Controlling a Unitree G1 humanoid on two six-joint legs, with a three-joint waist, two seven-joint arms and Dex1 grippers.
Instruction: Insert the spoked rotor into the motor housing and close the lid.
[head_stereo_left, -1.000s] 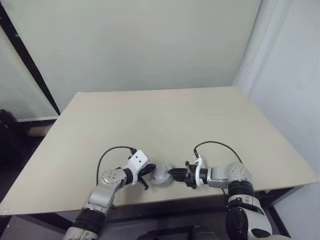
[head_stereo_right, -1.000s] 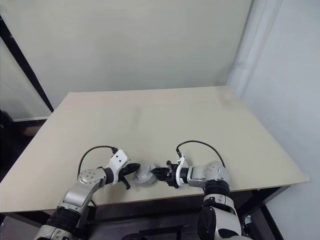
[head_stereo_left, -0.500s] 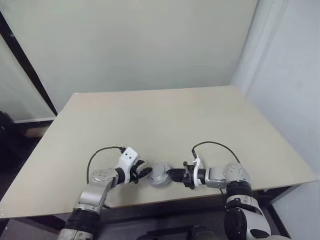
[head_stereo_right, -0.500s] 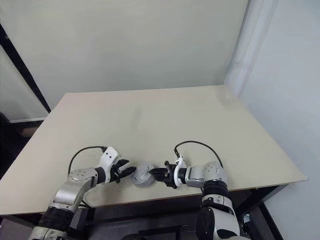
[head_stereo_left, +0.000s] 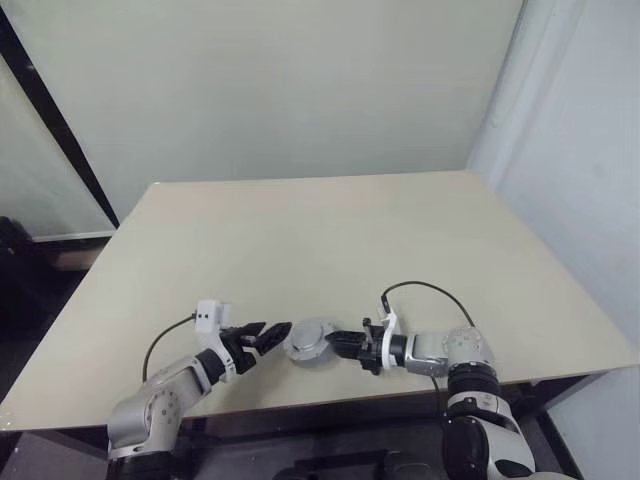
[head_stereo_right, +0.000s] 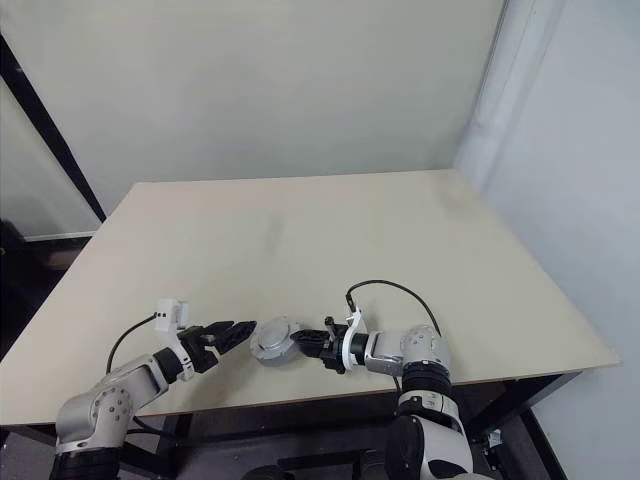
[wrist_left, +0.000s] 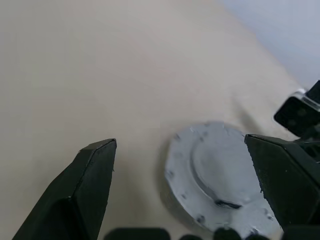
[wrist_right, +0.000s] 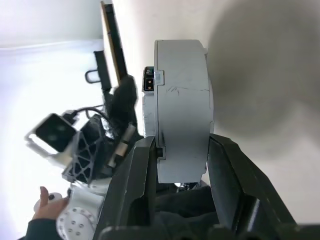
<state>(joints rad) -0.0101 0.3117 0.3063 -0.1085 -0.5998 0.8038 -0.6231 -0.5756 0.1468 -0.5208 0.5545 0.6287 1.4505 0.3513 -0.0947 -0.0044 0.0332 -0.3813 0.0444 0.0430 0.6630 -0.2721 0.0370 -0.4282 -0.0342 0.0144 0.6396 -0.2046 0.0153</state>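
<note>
Whatever sits inside the closed round grey metal motor housing is hidden. It reads as a thick smooth drum with a raised disc face. The right pincer clamps its rim; the right wrist view shows this edge-on. The left pincer gapes just beside it, apart, above the beige wooden table.

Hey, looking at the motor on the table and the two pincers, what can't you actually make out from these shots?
- The spoked rotor and windings: hidden inside the closed motor housing.
- Whether the lid is fully seated: its seam is too blurred in the left wrist view.
- The left pincer stands open; how far it is from the housing is too small to judge.
- The right pincer covers the housing's right edge.
</note>
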